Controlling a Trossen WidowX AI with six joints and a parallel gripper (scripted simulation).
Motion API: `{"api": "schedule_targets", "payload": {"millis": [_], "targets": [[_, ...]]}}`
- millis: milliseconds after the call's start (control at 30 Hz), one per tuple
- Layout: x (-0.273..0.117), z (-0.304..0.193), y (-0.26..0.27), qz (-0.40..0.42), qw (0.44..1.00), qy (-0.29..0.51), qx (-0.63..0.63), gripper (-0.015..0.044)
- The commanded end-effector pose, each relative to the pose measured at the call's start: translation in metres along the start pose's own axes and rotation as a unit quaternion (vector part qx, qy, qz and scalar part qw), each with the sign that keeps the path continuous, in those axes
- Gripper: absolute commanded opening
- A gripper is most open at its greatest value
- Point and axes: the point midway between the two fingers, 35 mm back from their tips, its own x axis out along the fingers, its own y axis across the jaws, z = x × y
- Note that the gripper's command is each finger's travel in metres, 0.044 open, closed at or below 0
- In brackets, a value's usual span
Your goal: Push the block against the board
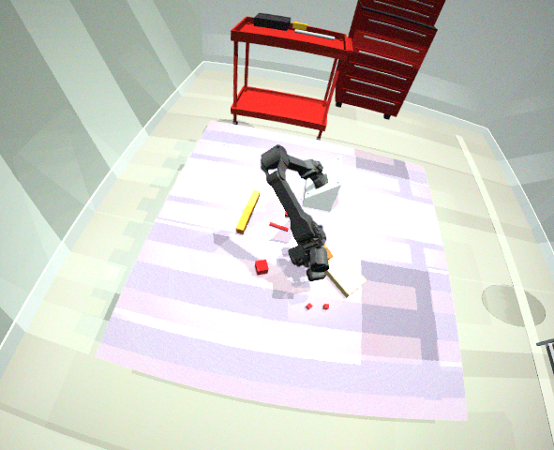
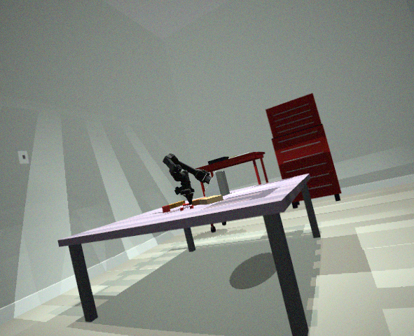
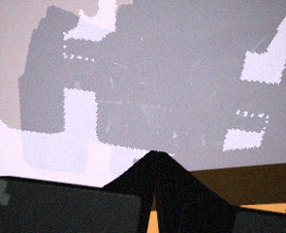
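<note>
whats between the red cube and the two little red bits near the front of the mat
Nothing lies there. In the top view, the stretch from the red cube to the two small red bits is bare mat, crossed only by the arm's shadow. The shut gripper sits off to the side.
</note>
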Motion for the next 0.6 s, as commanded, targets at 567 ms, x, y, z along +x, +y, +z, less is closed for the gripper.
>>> {"api": "schedule_targets", "payload": {"millis": [567], "targets": [[0.004,0.018,0.0,-0.006,1.0,0.005,-0.003,0.0]]}}
